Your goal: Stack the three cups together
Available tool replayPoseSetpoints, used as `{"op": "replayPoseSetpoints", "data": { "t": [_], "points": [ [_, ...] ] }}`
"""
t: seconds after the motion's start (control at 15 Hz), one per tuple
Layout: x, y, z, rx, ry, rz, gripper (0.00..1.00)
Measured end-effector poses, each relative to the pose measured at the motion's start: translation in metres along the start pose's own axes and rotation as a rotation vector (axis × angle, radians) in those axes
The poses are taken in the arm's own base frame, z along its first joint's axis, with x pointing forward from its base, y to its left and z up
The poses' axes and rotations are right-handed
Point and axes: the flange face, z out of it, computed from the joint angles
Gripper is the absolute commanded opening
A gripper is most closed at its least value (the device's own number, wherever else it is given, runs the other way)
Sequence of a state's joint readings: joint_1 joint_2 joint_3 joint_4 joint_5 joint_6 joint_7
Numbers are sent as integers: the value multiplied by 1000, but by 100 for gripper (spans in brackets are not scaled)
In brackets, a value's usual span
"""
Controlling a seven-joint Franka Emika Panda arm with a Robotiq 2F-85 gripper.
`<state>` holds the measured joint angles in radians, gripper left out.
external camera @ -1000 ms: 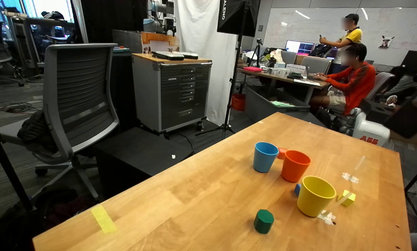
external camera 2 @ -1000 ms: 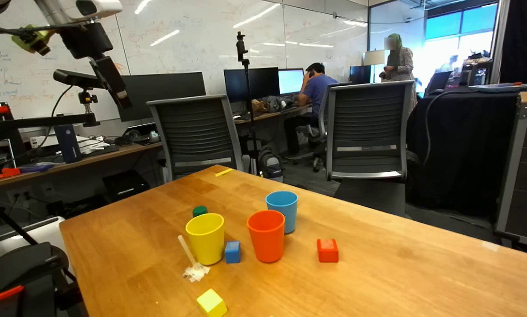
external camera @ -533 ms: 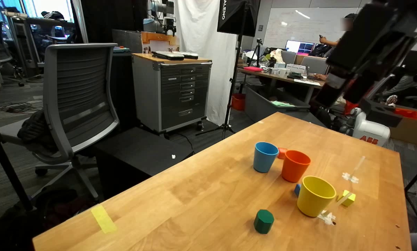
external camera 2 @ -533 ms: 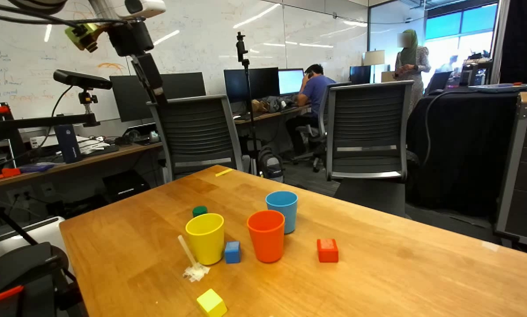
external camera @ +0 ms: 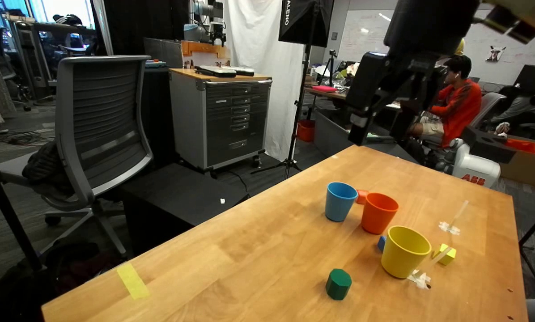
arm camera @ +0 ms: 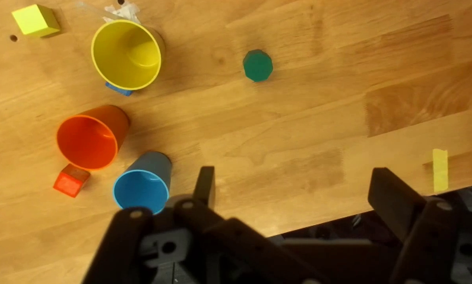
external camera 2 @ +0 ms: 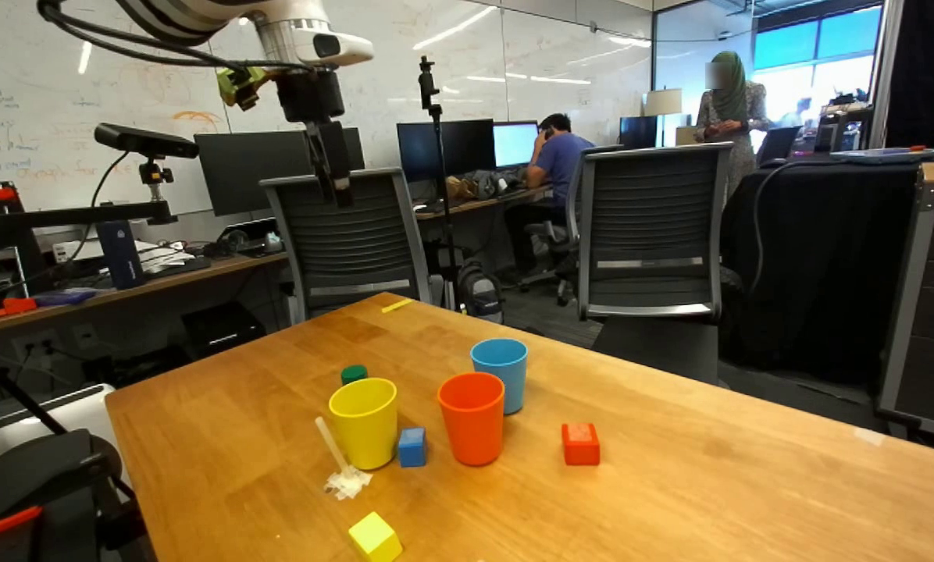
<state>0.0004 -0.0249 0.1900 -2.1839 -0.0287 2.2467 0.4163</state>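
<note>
Glare streaks the whiteboard (external camera 2: 389, 94); the window (external camera 2: 817, 51) glows.

- Worktop (external camera: 231, 250): wood, visible grain and joined strips, smooth with a soft sheen.
- Blue cup (external camera: 338, 206), orange cup (external camera: 377, 217) and yellow cup (external camera: 401, 258): smooth plastic by the look, small bright highlights inside in the wrist view.
- Green block (arm camera: 258, 66): flat-faced, matt.
- Red block (external camera 2: 581, 445): smooth, faint shine on top.
- Yellow tape (external camera: 133, 280): dull, papery.
- White tape (external camera 2: 348, 483): crumpled, rough.
- Curtain (external camera: 258, 53): soft cloth in folds.
- Grey chair (external camera: 102, 112): ridged matt back, smooth satin frame.
- Drawer cabinet (external camera: 231, 129): metal by the look, semi-gloss front.
- Whiteboard (external camera 2: 373, 101): glossy, bright streaks mirrored in it.
</note>
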Motion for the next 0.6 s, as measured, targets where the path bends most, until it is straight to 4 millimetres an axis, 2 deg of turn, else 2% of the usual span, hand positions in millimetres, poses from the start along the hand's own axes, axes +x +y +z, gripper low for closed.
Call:
{"op": "replayPoseSetpoints", "data": {
  "t": [0.27,0.6],
  "points": [
    [18,7,31,-4,-46,23,100],
    [12,5,52,-9,-66,17,100]
  ]
}}
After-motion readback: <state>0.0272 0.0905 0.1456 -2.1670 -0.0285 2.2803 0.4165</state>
